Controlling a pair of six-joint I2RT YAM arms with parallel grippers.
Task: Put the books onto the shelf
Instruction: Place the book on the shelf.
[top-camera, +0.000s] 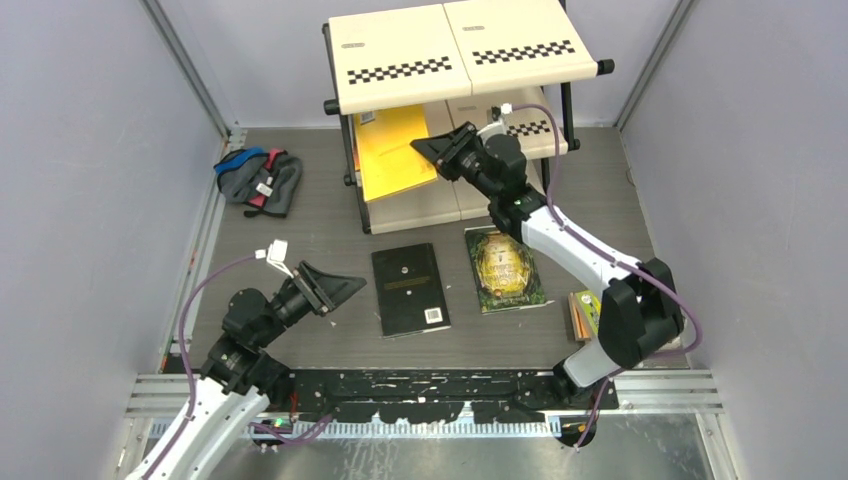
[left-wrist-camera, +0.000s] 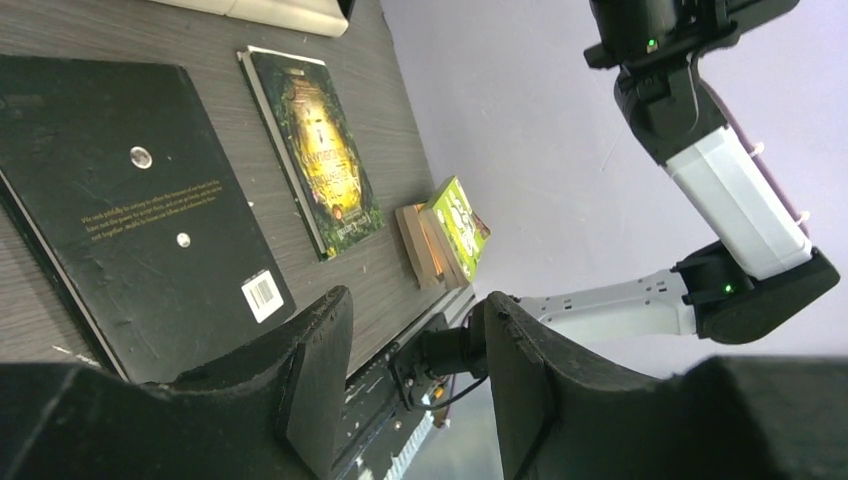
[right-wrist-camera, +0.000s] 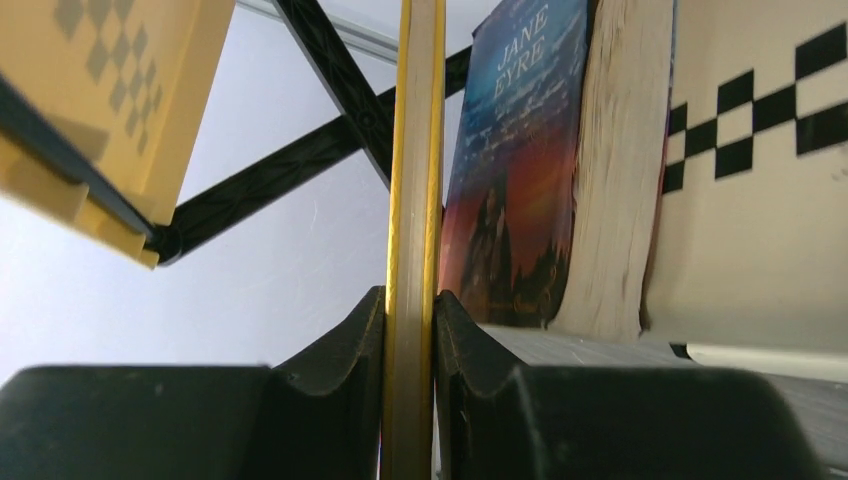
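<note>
Near edge: metal base rail (top-camera: 420, 385), both arm bases on it.
Left gripper (top-camera: 345, 285): jaws apart, nothing between them, raised, left of flat black paperback (top-camera: 410, 288).
Right gripper (right-wrist-camera: 410, 305): clamped on yellow book beside blue "Jane Eyre" paperback (top-camera: 393, 150); yellow book tilted under top board of three-tier cream checkered shelf (top-camera: 460, 45).
Surface: dark grey wood-grain table top (top-camera: 300, 240); dark green-gold paperback (top-camera: 503, 268) flat beside the black one; small lime-green book stack (top-camera: 583, 312) by right arm; grey-blue cloth bundle (top-camera: 258, 180) far left.
Room: pale lilac walls (top-camera: 90, 150) on three sides.
</note>
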